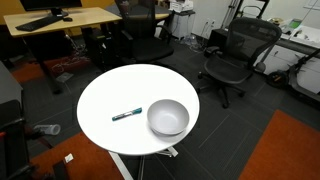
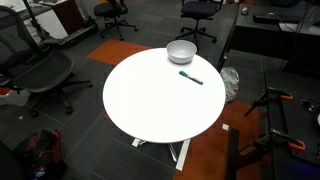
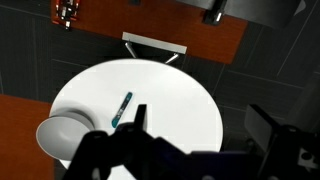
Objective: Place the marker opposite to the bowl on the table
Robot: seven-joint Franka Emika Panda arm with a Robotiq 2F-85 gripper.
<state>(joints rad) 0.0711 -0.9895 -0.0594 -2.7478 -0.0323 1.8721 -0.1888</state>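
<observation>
The teal-blue marker (image 1: 126,114) lies flat on the round white table (image 1: 108,92), just beside the light grey-white bowl (image 1: 168,117). Both also show in an exterior view, the marker (image 2: 190,77) next to the bowl (image 2: 181,51) at the far edge of the table (image 2: 160,105). In the wrist view the marker (image 3: 122,108) lies near the bowl (image 3: 62,133) on the table (image 3: 175,90). My gripper (image 3: 200,125) shows only in the wrist view, high above the table, open and empty, its dark fingers wide apart. The arm is out of both exterior views.
Black office chairs (image 1: 235,55) (image 2: 35,70) stand around the table. A wooden desk (image 1: 60,18) is behind it. Orange carpet patches (image 1: 290,150) lie on the dark floor. A black stand (image 2: 275,100) is beside the table. The table's white base (image 3: 153,44) shows below.
</observation>
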